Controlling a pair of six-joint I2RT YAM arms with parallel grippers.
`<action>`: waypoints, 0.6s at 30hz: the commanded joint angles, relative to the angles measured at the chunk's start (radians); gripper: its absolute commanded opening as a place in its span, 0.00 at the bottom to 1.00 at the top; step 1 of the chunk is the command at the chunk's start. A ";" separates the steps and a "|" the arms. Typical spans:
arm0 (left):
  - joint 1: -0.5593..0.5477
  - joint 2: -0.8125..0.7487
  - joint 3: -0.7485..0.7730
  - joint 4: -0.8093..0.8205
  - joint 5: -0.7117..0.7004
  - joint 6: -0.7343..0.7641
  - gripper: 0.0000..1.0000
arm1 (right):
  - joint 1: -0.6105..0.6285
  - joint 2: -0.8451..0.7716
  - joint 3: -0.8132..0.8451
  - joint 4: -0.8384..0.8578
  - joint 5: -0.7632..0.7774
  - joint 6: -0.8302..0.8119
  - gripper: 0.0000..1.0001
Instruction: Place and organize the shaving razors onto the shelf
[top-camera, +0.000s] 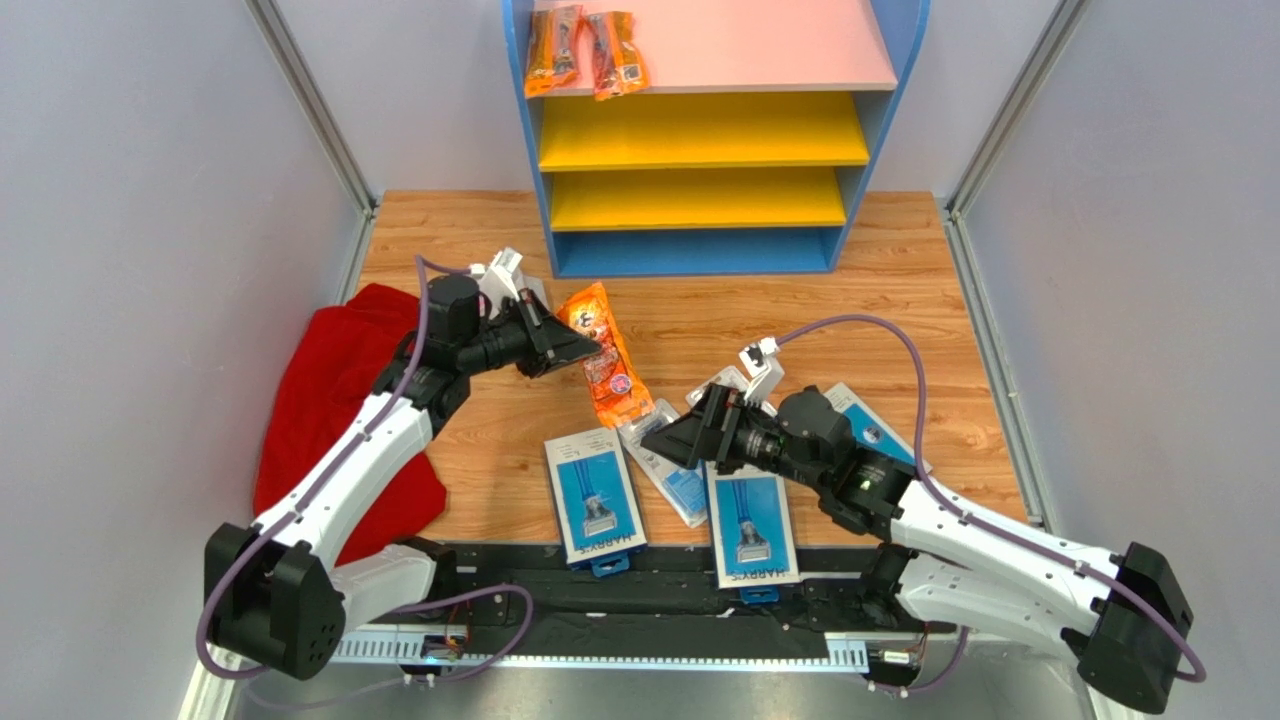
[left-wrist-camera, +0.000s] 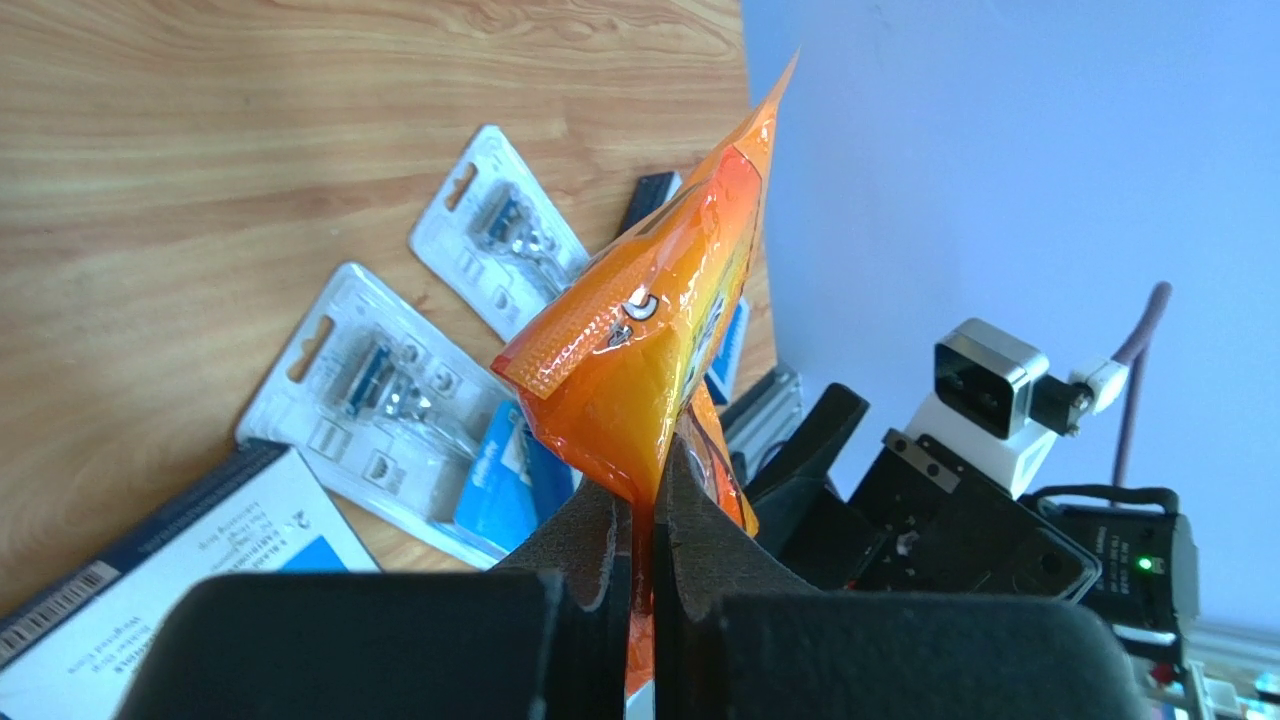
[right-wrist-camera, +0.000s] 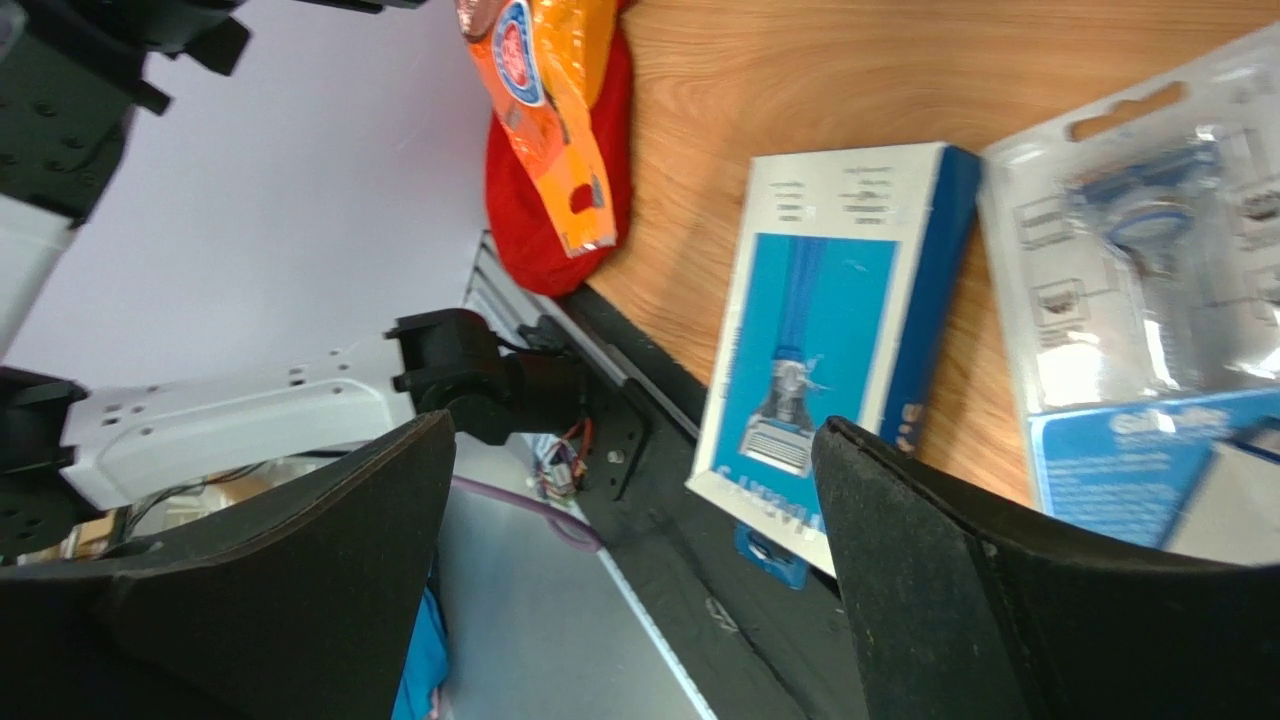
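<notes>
Several flat blue-and-white blister packs of shaving razors (top-camera: 594, 495) made out from overhead, all lying on the wooden tabletop (top-camera: 902, 270) under and just beside the right pincer (top-camera: 669, 438). None on the blue-framed shelf (top-camera: 887, 90) with its pink top and yellow boards, well beyond both pincers. Found the left pincer (top-camera: 580, 345) clamped on a narrow orange snack packet (top-camera: 609, 368), not a razor pack. Judged a mix-up likely: packet carried to the shelf, razors left behind. Noted the left arm stretched forward over a crumpled red cloth (top-camera: 338, 390) with wrist turned rightward, the right arm low and reaching leftward.

From the left wrist, saw dark foam pads (left-wrist-camera: 594, 548) pinched on one edge of the packet, standing up ahead of the pincer. Judged so thin a hold apt to slip on any swing.

From the right wrist, saw black fingers (right-wrist-camera: 301, 570) spread wide and gripping nothing, one boxed pack straight ahead in the gap. Judged flat card hard to lift: fingertips might skid or drag a neighbouring pack.
</notes>
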 joint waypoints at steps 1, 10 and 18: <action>-0.004 -0.067 -0.025 0.055 0.069 -0.105 0.00 | 0.070 0.015 -0.047 0.304 0.125 0.055 0.92; -0.004 -0.087 -0.080 0.147 0.118 -0.215 0.00 | 0.133 0.151 -0.022 0.469 0.264 0.043 0.80; -0.004 -0.117 -0.068 0.127 0.136 -0.198 0.00 | 0.133 0.221 0.054 0.459 0.297 0.046 0.57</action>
